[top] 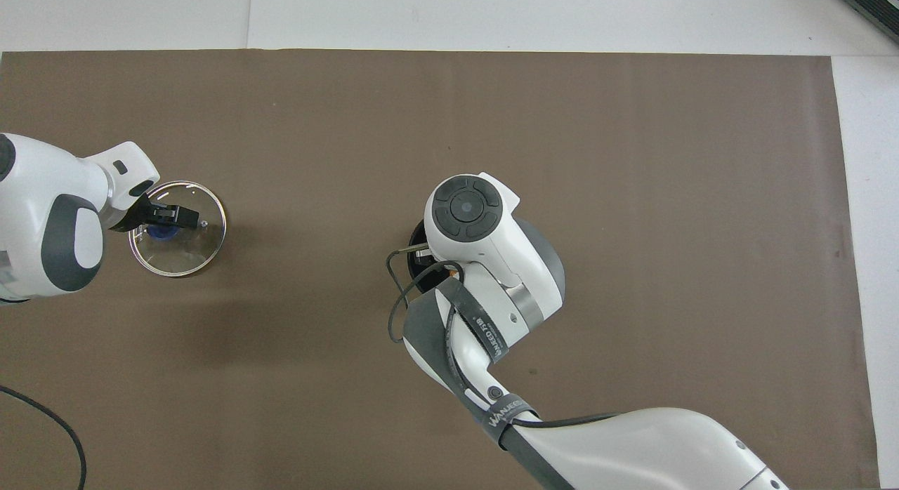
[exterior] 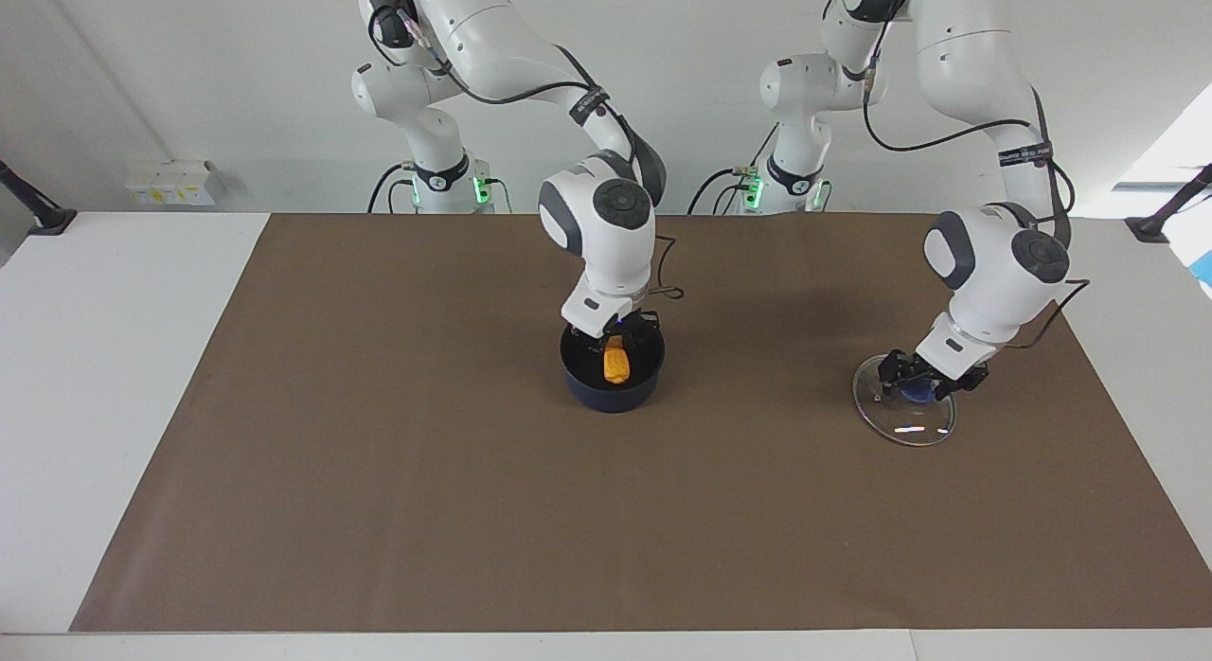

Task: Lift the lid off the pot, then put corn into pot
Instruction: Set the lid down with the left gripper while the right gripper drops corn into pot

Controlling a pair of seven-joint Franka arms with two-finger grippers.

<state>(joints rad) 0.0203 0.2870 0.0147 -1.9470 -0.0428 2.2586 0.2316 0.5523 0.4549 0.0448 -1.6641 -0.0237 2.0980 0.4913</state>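
The dark blue pot (exterior: 612, 386) stands in the middle of the brown mat. My right gripper (exterior: 615, 350) reaches down into it, shut on the orange-yellow corn (exterior: 615, 366), which hangs upright inside the pot's rim. In the overhead view the right arm covers nearly all of the pot (top: 416, 241) and the corn is hidden. The clear glass lid (exterior: 906, 417) lies flat on the mat toward the left arm's end of the table. My left gripper (exterior: 923, 382) sits at its blue knob (exterior: 915, 392). From overhead the lid (top: 179, 255) shows with the left gripper (top: 166, 220) over its knob.
The brown mat (exterior: 379, 472) covers most of the white table. A black cable (exterior: 670, 275) loops off my right wrist just nearer the robots than the pot. White boxes (exterior: 175, 183) stand at the table's edge toward the right arm's end.
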